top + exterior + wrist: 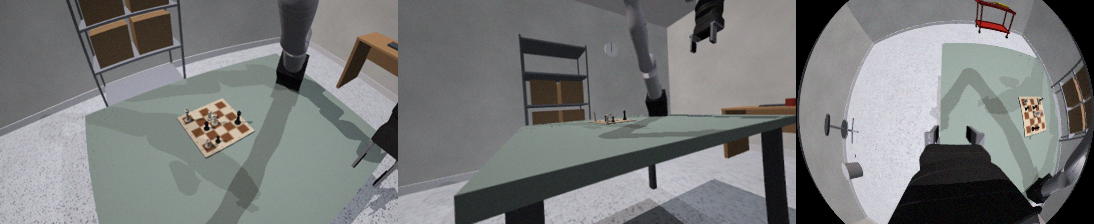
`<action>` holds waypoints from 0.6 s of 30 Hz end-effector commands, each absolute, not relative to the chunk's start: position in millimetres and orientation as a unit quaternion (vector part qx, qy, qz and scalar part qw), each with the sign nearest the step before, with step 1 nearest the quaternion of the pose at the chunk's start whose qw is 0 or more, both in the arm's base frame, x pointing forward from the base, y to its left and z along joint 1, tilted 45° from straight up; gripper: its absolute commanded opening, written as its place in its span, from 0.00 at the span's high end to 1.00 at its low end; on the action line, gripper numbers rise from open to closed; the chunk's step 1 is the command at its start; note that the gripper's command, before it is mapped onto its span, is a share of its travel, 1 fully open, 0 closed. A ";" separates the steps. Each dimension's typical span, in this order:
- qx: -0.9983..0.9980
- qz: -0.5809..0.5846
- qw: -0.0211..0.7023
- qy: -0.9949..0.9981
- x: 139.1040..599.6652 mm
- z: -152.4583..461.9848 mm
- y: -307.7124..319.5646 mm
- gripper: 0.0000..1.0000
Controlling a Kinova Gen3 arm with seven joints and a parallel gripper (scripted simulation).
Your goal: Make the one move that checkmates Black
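gripper [703, 41] high above table [564, 158], fingers spread wide, holding nothing. chessboard [215, 126] mid-table with white and black pieces upright; tallest black piece [238, 117] at board's 3 o'clock edge.

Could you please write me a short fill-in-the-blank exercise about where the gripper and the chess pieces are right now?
1. The gripper hangs high above the table with its fingers ____.
2. Between its fingers there is ____.
3. The chessboard lies on the ____ table.
4. The pieces on the board all stand ____.

Missing words: open; nothing; green; upright
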State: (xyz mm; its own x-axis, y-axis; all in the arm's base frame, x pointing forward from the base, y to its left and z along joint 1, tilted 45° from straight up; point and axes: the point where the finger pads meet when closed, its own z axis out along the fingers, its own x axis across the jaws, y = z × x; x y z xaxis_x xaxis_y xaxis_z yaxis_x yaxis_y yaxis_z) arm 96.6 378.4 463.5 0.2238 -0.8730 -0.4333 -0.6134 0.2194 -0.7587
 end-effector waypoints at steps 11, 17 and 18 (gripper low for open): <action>-0.507 -0.166 0.440 0.722 158.9 409.6 373.7 0.00; -0.507 -0.166 0.440 0.722 158.9 409.6 373.7 0.00; -0.507 -0.166 0.440 0.722 158.9 409.6 373.7 0.00</action>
